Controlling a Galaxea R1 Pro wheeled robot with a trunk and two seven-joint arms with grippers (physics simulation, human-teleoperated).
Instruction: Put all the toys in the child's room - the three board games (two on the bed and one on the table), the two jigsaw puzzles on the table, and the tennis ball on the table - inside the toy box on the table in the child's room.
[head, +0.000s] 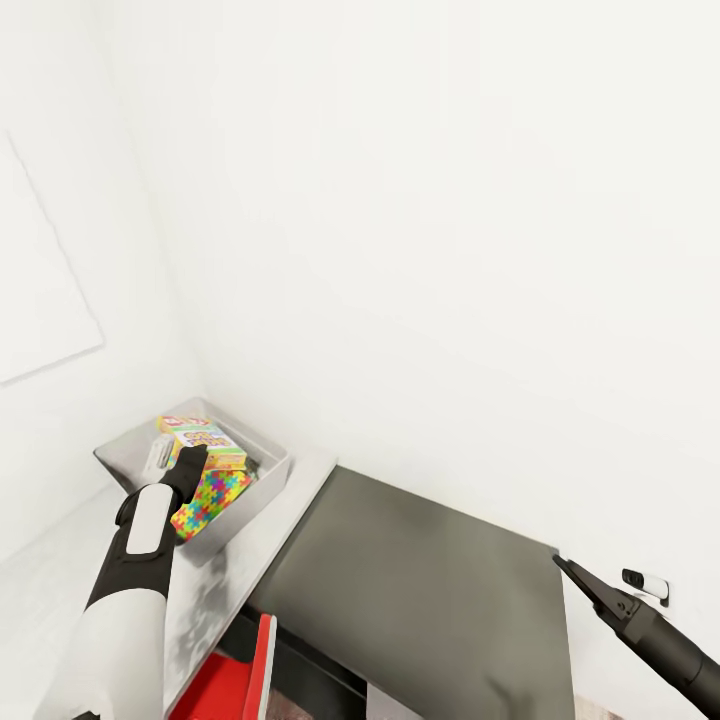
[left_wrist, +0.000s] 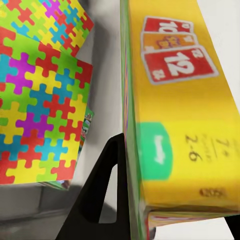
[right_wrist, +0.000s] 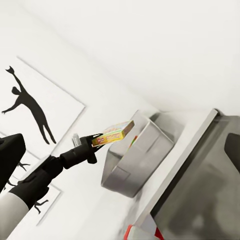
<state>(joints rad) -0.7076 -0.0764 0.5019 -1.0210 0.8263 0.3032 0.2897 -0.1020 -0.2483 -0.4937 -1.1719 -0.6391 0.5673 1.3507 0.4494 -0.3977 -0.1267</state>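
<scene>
My left gripper (head: 192, 458) is shut on an orange-yellow board game (head: 212, 446), holding it just above the toy box (head: 268, 478), a light grey bin at the table's far left corner. In the left wrist view the game (left_wrist: 185, 115) stands on edge between my fingers (left_wrist: 100, 185), showing red number cards on its cover. Two jigsaw puzzles (left_wrist: 40, 100) lie overlapping in the bin beneath it, one also seen from the head (head: 208, 500). Another printed box (head: 178, 423) lies at the bin's back. The right wrist view shows the game (right_wrist: 113, 133) over the toy box (right_wrist: 142, 155). My right gripper (head: 562, 565) hangs open over the cabinet's right edge.
The pale table top (head: 285, 525) joins a dark grey cabinet top (head: 430, 590). White walls close in behind and to the left. A red object (head: 245, 675) sits low in front of the table. A small white device (head: 648, 580) is on the wall by my right gripper.
</scene>
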